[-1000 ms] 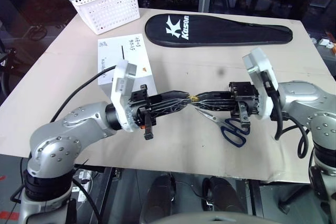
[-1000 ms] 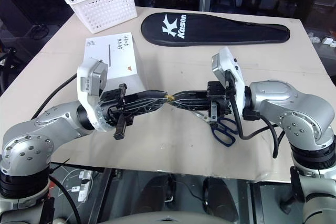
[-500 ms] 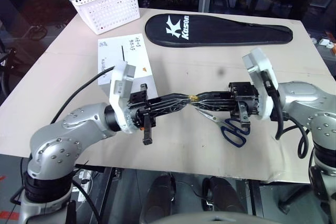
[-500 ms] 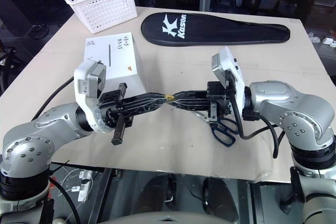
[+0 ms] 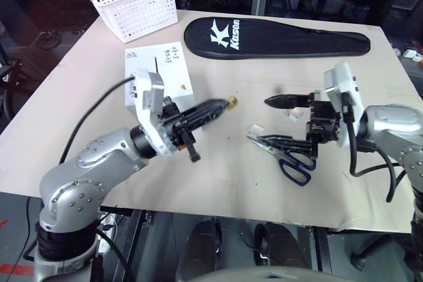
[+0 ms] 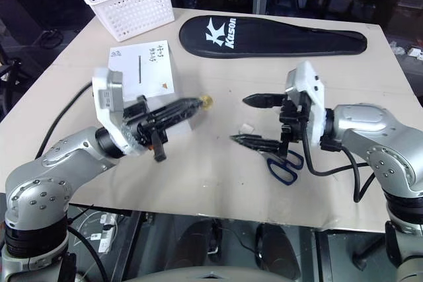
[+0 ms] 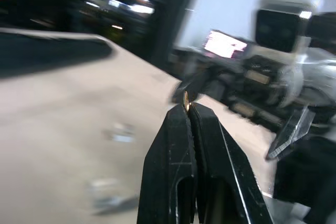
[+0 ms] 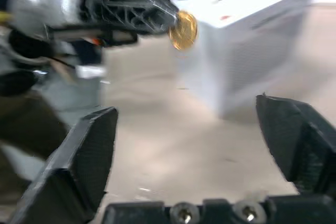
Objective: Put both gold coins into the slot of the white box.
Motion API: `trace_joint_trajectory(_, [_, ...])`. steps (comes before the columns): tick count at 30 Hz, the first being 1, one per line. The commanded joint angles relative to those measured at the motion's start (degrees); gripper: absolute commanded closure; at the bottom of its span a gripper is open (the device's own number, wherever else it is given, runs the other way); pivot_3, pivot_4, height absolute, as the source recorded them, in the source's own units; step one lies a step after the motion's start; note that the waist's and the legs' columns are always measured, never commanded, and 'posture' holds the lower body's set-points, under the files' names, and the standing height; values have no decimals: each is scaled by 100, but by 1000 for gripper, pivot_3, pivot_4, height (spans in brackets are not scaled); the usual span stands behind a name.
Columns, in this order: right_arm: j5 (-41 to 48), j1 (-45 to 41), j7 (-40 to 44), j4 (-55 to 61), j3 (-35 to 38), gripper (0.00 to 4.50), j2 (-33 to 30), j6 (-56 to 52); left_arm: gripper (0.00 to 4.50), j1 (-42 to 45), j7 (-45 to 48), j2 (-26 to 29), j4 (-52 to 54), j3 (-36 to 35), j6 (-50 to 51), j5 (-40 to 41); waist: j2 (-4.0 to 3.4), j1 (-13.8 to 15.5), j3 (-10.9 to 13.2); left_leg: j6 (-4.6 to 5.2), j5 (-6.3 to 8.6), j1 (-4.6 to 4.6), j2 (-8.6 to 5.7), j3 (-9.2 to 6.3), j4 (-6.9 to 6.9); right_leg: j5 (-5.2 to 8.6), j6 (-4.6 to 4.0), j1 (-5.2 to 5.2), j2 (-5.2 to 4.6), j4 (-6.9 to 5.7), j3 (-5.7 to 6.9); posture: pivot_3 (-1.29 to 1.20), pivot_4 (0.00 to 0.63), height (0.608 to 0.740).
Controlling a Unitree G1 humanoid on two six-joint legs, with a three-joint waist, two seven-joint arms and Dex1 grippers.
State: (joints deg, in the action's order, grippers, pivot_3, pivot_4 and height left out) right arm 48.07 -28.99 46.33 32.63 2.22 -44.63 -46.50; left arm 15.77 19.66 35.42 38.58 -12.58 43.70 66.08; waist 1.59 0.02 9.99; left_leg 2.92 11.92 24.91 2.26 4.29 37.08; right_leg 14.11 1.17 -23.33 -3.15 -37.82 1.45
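While our left end effector point(image 5: 227, 104) pinches a gold coin point(image 5: 232, 102) at its fingertips above the tabletop point(image 5: 218, 176), our right end effector point(image 5: 268, 120) stands wide open, holding nothing, well apart from it. Behind the left arm sits the white box point(image 5: 158, 70); blue-handled scissors point(image 5: 291, 163) lie under the right fingers.

Item count: one gold coin point(image 5: 232, 102) at the left gripper point(image 5: 227, 104) tip; one white box point(image 5: 158, 74); one white basket point(image 5: 133, 2); one black racket cover point(image 5: 277, 37); one pair of scissors point(image 5: 291, 160) below the right gripper point(image 5: 269, 121); two small clear squares point(image 5: 256, 130).
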Motion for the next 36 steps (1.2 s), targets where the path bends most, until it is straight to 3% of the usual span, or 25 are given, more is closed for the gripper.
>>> trace_joint_trajectory(1, [-587,53,310,-88,710,17,-314,993,4500,540,-1875,-102,380,238,58,-1604,1,70,3,0,0,0,-1,0,1,-1,2,0,2,0,0,0,150,740])
trace_joint_trajectory(4, [-677,84,518,-221,875,17,-428,1290,4500,815,-2616,-204,467,556,233,-2433,1,81,2,0,-1,-2,-2,1,2,-5,22,2,27,-1,-1,0,150,740])
trace_joint_trajectory(7, [-542,13,840,-515,1258,17,-600,1467,4500,1311,-3672,-425,404,852,1043,-3152,6,89,6,0,0,0,-3,6,1,-10,19,1,26,1,1,0,150,740])
trace_joint_trajectory(14, [-745,-297,1451,-1294,1222,17,-867,1855,4500,2287,-4678,-1034,169,968,2842,-4256,9,72,8,0,-1,3,-4,-1,2,-10,21,1,30,0,10,0,150,740])
trace_joint_trajectory(26, [-764,-588,1427,-1271,1024,17,-899,1668,4500,3040,-4517,-1946,-218,673,4337,-5298,12,81,9,-24,-15,4,-6,-1,2,-11,22,1,24,-3,10,0,150,740])
trace_joint_trajectory(36, [-691,-511,1548,-1378,1207,17,-906,1746,4500,3399,-4070,-2532,-362,478,4850,-5811,11,82,9,-25,-15,3,-7,-2,3,-11,22,2,19,-6,9,0,150,740])
